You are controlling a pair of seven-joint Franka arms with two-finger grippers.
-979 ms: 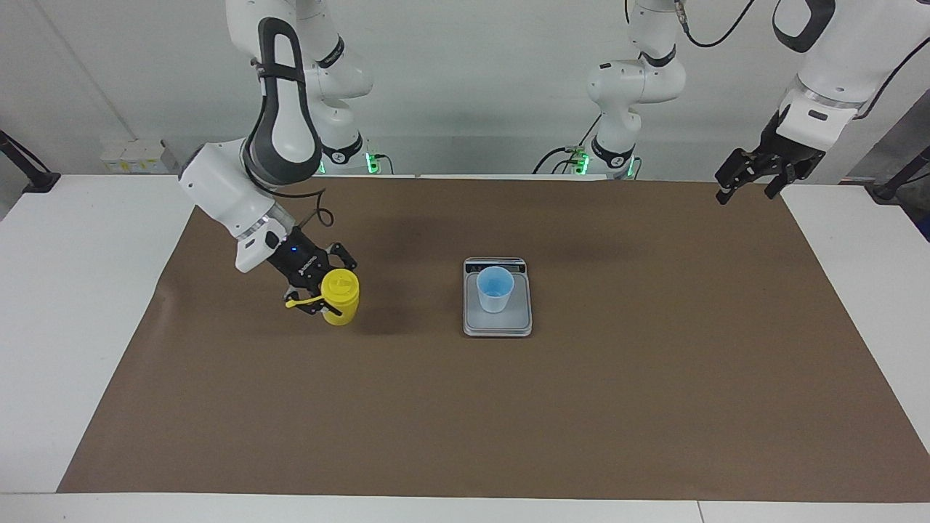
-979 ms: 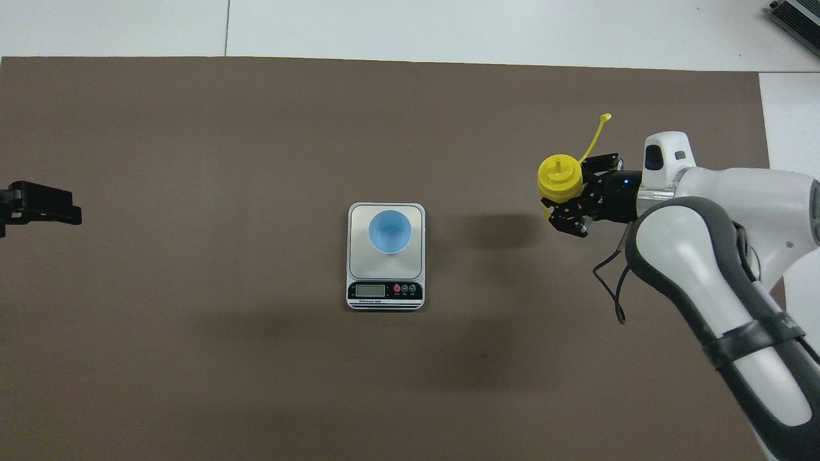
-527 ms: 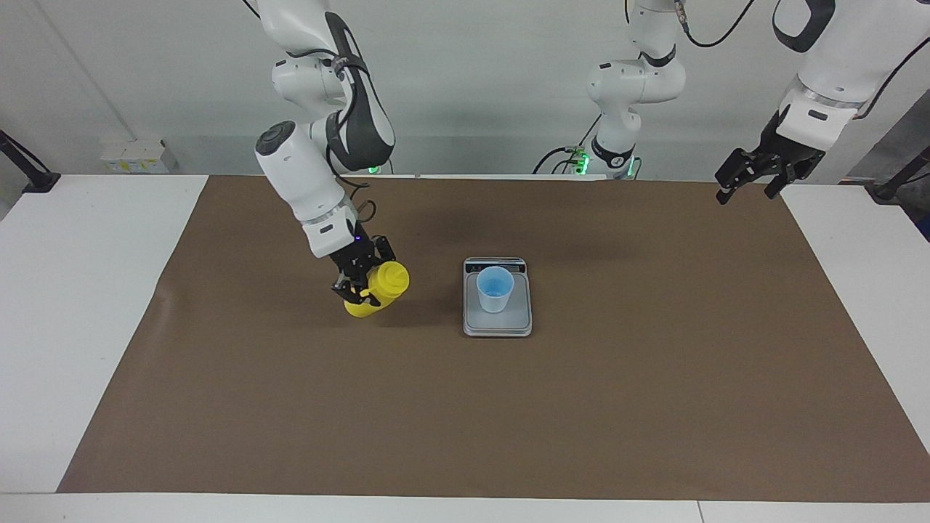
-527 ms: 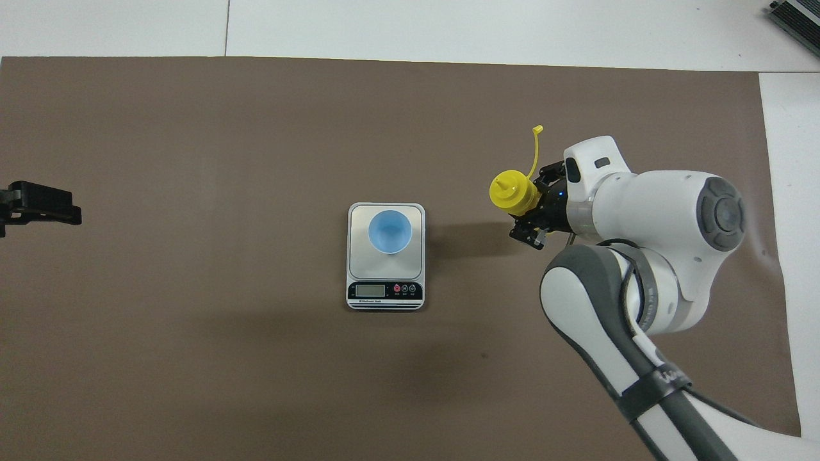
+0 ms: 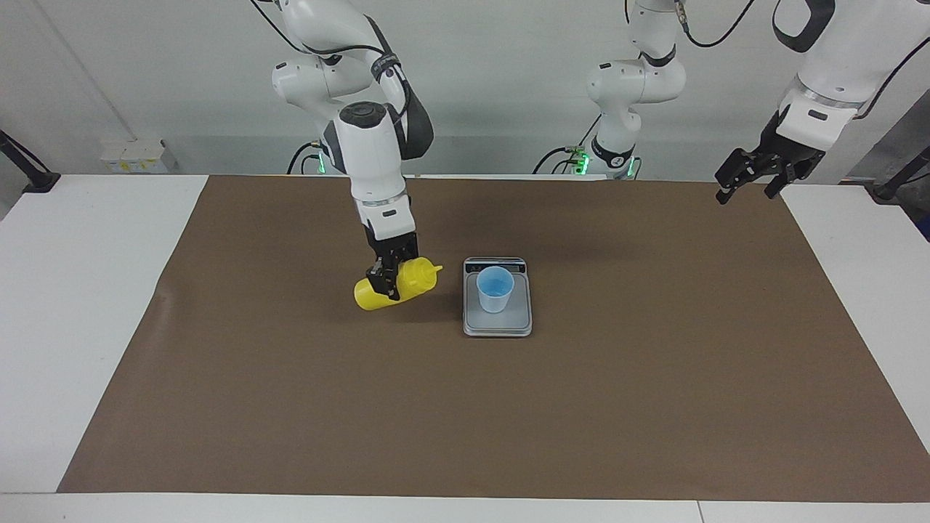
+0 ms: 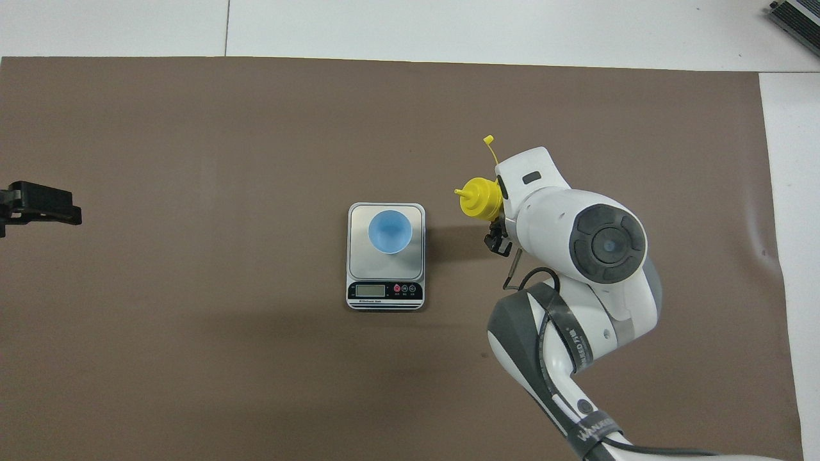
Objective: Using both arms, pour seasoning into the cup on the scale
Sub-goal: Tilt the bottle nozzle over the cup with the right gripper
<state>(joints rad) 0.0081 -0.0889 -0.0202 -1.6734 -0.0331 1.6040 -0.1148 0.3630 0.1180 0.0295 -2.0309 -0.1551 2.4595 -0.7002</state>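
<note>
The yellow seasoning bottle (image 5: 418, 276) is held in my right gripper (image 5: 389, 281), which is shut on its body. The bottle is tipped almost flat, well above the mat, with its nozzle pointing at the scale (image 5: 498, 325). In the overhead view the bottle (image 6: 477, 200) shows beside the scale (image 6: 384, 291), toward the right arm's end, with its cap strap (image 6: 492, 148) sticking out. The right wrist hides most of the right gripper (image 6: 496, 225) there. The light blue cup (image 5: 495, 289) stands upright on the scale's plate; it also shows in the overhead view (image 6: 389, 232). My left gripper (image 5: 748, 180) waits open and empty, raised over the mat's edge at the left arm's end.
A brown mat (image 5: 465, 421) covers most of the white table (image 5: 80, 290). The scale's display strip (image 6: 371, 291) faces the robots. The left gripper's tip shows at the edge of the overhead view (image 6: 38, 208).
My right arm has carried the bottle toward the scale and tipped it from upright to almost flat, nozzle toward the cup. The left arm has not moved.
</note>
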